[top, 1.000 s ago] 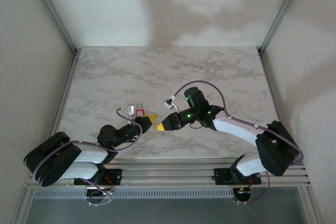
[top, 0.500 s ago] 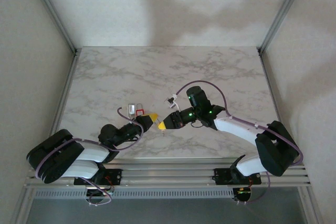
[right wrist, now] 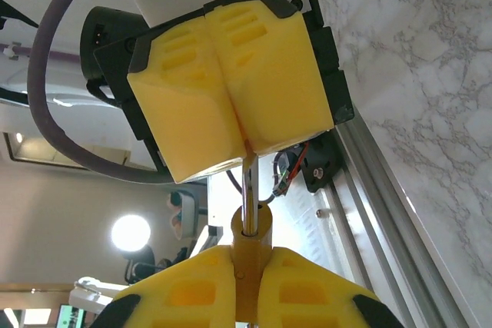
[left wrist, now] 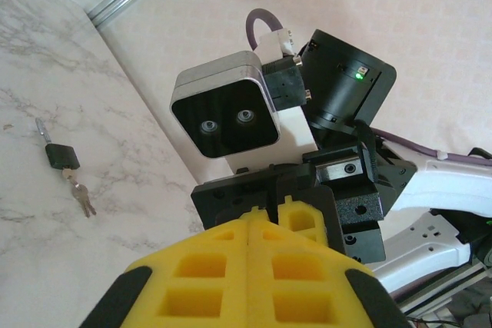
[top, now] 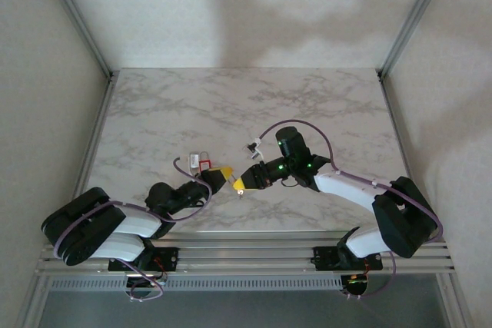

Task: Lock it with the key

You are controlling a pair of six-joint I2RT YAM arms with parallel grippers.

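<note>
A small yellow lock body (right wrist: 247,263) sits between the pads of my right gripper (right wrist: 247,282), which is shut on it. From a hole in its top a thin silver metal stem (right wrist: 247,190) runs up into the seam of my left gripper (right wrist: 244,151), whose yellow pads are pressed together on the stem. Whether that stem is the key or a shackle I cannot tell. Seen from above, the left gripper (top: 224,172) and the right gripper (top: 240,183) meet tip to tip above the front middle of the table. My left gripper (left wrist: 257,224) faces the right wrist camera (left wrist: 227,117).
A black padlock (left wrist: 61,157) with keys (left wrist: 81,197) hanging from it lies on the marble table (top: 307,97). A silver lock (top: 192,160) and a red one (top: 204,163) lie just left of the grippers. The aluminium rail (top: 246,255) runs along the near edge.
The right wrist has shifted slightly to the right. Both grippers stay shut and joined tip to tip.
</note>
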